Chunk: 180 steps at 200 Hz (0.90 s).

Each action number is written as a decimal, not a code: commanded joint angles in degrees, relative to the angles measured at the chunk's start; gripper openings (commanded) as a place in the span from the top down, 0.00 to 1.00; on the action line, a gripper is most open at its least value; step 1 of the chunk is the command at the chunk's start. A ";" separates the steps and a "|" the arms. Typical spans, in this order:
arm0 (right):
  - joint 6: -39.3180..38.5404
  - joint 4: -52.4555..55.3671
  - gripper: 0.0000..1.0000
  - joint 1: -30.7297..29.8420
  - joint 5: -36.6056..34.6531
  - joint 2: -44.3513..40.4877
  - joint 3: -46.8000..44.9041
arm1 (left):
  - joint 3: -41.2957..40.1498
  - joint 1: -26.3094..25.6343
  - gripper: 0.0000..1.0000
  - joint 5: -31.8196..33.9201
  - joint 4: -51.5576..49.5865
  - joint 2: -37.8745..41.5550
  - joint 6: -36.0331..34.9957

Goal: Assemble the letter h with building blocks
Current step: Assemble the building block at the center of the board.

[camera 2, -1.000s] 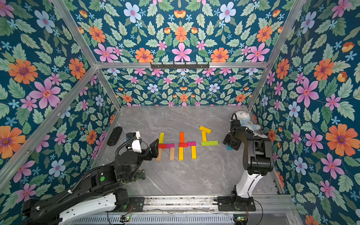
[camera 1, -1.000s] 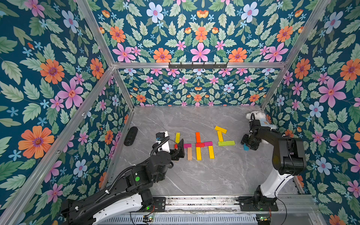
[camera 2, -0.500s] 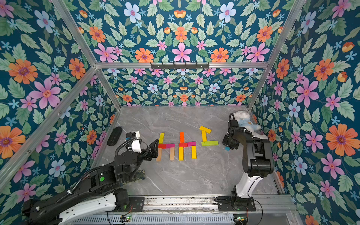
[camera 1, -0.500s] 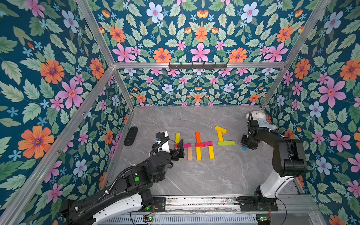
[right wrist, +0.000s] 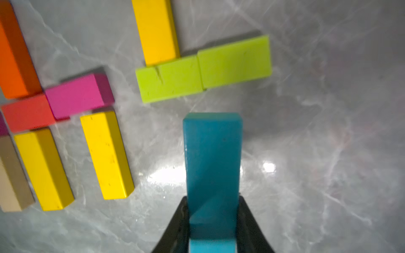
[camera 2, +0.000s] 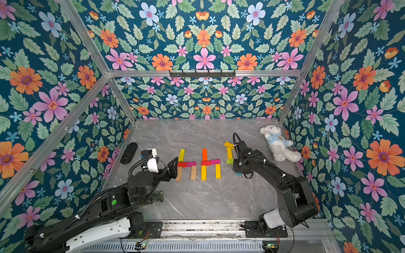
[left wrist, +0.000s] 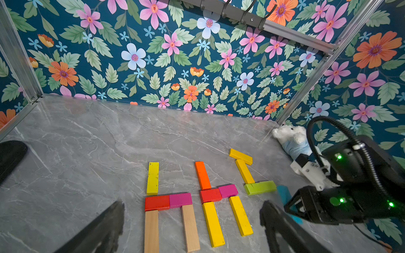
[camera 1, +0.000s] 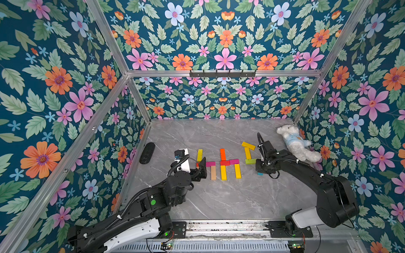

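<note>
Our right gripper (right wrist: 213,203) is pinching the blue block (right wrist: 212,153) by one end, with a jaw pressing on each side. A moment ago this arm was reaching over by the white bear (camera 1: 295,142), and the blue block was lying there too. Now both are sitting closer to the letters, and the bear is showing all by itself. So we are thinking the block is picked up and on its way.

Two letters (left wrist: 210,195) are lying in the middle of the grey table (camera 1: 219,197), and they are looking done. The third is only half made. A yellow block (camera 1: 247,153) is making the tall line, and two green blocks (right wrist: 203,68) are lying end to end across its foot. The blue block is pointing at the green ones, near them but not touching. We are guessing it is going to be a leg.

Our left gripper (camera 2: 172,167) is waiting by the first letter, jaws spread wide, holding nothing, same as before.
</note>
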State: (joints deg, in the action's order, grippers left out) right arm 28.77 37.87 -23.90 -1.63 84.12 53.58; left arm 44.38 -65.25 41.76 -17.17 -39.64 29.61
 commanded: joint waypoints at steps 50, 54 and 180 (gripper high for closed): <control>3.67 -3.67 0.90 -4.91 3.28 8.20 -0.30 | -0.38 0.04 0.00 -0.09 0.98 1.57 -0.60; 3.39 -4.03 0.90 -4.93 3.73 8.27 -0.36 | -0.39 0.04 0.01 -0.06 1.00 1.73 -0.60; -4.69 -2.38 0.91 -4.55 2.80 15.17 4.33 | -0.61 0.04 0.01 0.26 1.08 2.27 -0.69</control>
State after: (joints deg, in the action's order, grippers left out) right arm 25.26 34.57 -28.67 2.37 98.43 57.56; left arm 43.77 -65.23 41.47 -17.15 -37.56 29.43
